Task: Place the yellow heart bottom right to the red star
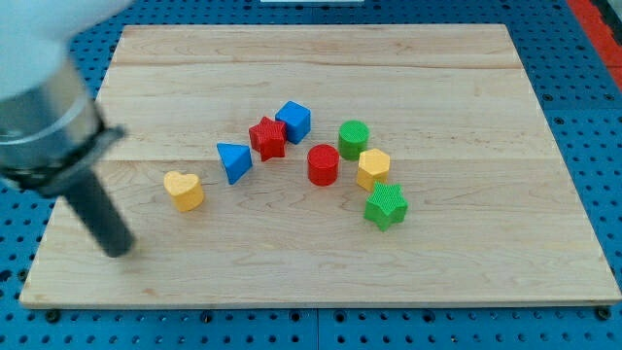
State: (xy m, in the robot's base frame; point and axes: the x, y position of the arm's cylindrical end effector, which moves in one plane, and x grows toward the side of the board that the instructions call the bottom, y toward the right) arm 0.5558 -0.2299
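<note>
The yellow heart [184, 190] lies on the wooden board [437, 253], left of the middle. The red star [268, 138] sits up and to the right of it, touching the blue cube [294, 121]. A blue triangle [233, 161] lies between the heart and the star. My tip [119, 248] rests on the board to the lower left of the yellow heart, a short way apart from it.
A red cylinder [323, 164], a green cylinder [354, 139], a yellow hexagon [372, 168] and a green star [386, 206] cluster right of the red star. The board's left edge is close to my tip.
</note>
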